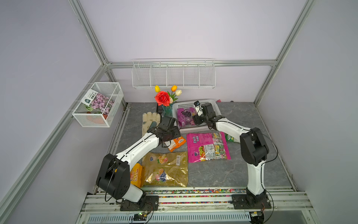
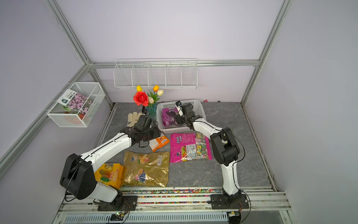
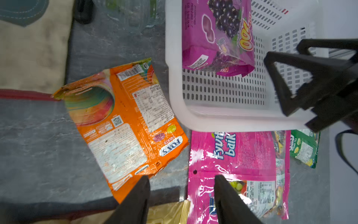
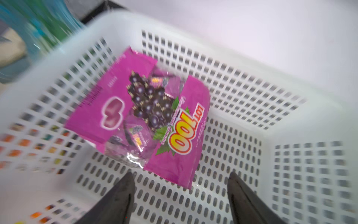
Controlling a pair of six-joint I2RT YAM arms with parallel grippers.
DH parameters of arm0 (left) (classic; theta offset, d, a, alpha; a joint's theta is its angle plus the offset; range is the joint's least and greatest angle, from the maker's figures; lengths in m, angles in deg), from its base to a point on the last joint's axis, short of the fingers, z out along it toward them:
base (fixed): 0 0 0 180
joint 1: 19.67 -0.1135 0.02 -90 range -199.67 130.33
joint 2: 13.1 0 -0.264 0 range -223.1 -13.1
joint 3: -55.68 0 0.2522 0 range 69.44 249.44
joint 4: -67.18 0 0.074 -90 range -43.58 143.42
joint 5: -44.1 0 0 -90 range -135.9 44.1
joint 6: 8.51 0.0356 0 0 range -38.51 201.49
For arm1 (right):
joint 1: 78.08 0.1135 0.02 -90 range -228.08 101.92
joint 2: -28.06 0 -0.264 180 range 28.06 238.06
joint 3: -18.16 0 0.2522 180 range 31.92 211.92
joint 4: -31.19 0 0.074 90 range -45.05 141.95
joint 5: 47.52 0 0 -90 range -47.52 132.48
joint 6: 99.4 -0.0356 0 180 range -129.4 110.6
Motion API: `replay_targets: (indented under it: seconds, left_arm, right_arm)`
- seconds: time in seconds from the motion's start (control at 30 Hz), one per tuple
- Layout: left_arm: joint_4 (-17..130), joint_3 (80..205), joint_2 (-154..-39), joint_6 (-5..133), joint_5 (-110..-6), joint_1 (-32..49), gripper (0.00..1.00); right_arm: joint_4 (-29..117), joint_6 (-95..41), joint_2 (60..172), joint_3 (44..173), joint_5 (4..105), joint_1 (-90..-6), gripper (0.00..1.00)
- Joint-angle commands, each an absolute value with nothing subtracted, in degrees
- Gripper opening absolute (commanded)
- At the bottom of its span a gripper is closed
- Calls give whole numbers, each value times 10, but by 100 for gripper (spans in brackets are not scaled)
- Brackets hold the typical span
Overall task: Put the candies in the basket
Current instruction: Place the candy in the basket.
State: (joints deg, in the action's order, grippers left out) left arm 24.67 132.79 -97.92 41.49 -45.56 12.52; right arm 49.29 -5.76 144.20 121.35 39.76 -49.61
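The white basket (image 1: 186, 102) (image 2: 168, 103) stands at the back of the table, with a purple candy bag (image 1: 184, 116) (image 4: 135, 108) lying inside. My right gripper (image 4: 181, 174) hangs open and empty over the basket floor. Open too, my left gripper (image 3: 181, 177) holds nothing above the bare strip between the orange bag (image 3: 124, 126) (image 1: 177, 143) and the large magenta bag (image 3: 238, 164) (image 1: 207, 147). A gold bag (image 1: 165, 168) and a yellow-orange bag (image 1: 136, 174) lie near the front. Beside my right arm a green bag (image 3: 304, 149) pokes out.
A cream glove (image 1: 150, 121) and a vase of flowers (image 1: 166, 100) sit left of the basket. On the left wall hangs a wire cube basket (image 1: 97, 104) with a seed packet. A long wire rack (image 1: 173, 74) is fixed to the back wall.
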Motion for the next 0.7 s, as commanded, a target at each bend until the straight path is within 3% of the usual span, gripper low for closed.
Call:
replay_targets:
  seconds: [0.0, 0.3, 0.67]
  left_arm:
    - [200, 1310, -937, 409, -429, 126, 58]
    - [75, 1289, -863, 330, -319, 98, 56]
    - [-98, 1260, -859, 134, -350, -74, 59]
  right_arm:
    - [525, -65, 1385, 1185, 416, -496, 77]
    - [485, -38, 1257, 1037, 544, -476, 75]
    - [477, 122, 1243, 962, 676, -312, 75]
